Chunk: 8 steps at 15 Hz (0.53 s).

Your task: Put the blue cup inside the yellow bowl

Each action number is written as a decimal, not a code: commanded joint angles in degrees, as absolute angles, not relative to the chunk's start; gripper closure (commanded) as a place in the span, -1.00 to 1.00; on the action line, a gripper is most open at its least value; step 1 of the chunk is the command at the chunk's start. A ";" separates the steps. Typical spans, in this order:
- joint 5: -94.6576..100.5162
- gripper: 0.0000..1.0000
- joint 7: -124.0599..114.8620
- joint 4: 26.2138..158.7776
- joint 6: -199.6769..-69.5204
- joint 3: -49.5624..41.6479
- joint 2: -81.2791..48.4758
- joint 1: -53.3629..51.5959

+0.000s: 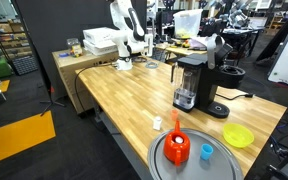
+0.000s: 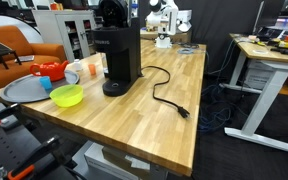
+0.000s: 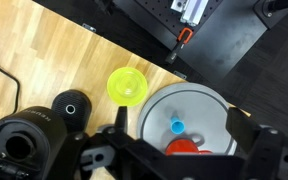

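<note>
While my gripper [image 3: 180, 120] hangs high with fingers [image 3: 246, 140] wide apart, the blue cup [image 3: 177, 126] stands on the grey tray [image 3: 209, 100], just beside the orange-red vessel [image 3: 187, 147]; descending, I risk nudging that vessel or tipping the cup short of the yellow bowl [image 3: 128, 85].

A tall black coffee machine [image 1: 189, 80] stands near the yellow bowl [image 1: 238, 135]. On the grey tray [image 1: 222, 162], an orange vessel [image 1: 178, 148] sits just beside the blue cup [image 1: 206, 152]. Cup and bowl are open from above.
</note>
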<state>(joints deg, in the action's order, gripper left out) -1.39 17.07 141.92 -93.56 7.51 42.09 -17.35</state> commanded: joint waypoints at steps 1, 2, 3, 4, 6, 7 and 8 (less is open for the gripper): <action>-1.36 -1.00 16.73 141.81 -94.11 8.21 41.38 -17.69; -1.34 -1.00 16.53 141.79 -94.55 8.67 40.76 -17.87; -1.33 -1.00 16.51 141.71 -94.66 8.79 40.33 -17.89; -1.33 -1.00 16.52 141.62 -94.66 8.79 40.15 -17.87; -1.34 -1.00 16.53 141.57 -94.66 8.72 40.20 -17.86; -1.34 -1.00 16.52 141.57 -94.66 8.72 40.23 -17.86; -1.34 -1.00 16.52 141.57 -94.66 8.72 40.23 -17.86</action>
